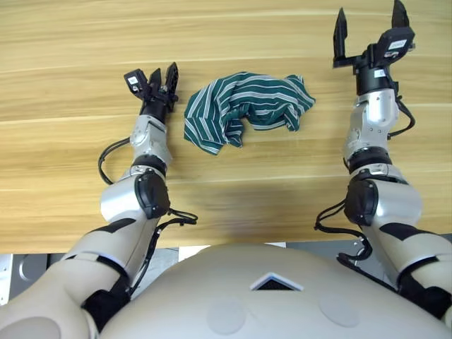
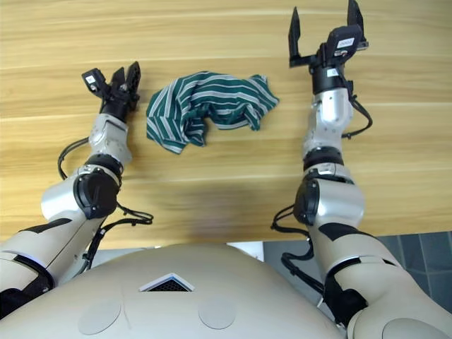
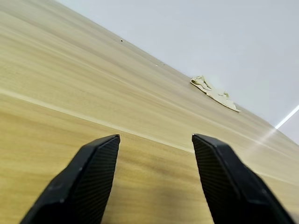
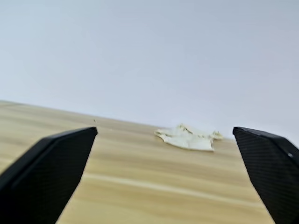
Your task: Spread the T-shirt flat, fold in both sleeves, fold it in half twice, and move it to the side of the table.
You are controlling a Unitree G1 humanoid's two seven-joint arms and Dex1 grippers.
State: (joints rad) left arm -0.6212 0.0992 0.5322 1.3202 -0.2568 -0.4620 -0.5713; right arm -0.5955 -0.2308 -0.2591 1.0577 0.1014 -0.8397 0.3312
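T-shirt [image 1: 244, 106] of dark green cloth with thin white stripes, bunched in a heap on the pale wooden table [image 1: 70, 42], not yet spread flat. Farthest left, the black two-fingered left gripper [image 1: 162, 74], fingers parted and empty, low over the wood just beside the heap's left end, apart from the cloth. Then the heap itself, long axis running left to right across the table, left end trailing toward the robot, right end bunched farther out. Beyond that, the black two-fingered right gripper [image 1: 371, 18], spread wide and holding nothing, past the right end and well clear of it. Left arm plainly the nearer of the two; likely a first grab at the left end, the right arm needing to draw back and inward. Far across the table, a small crumpled cream cloth [image 3: 214, 93], well apart from everything else.
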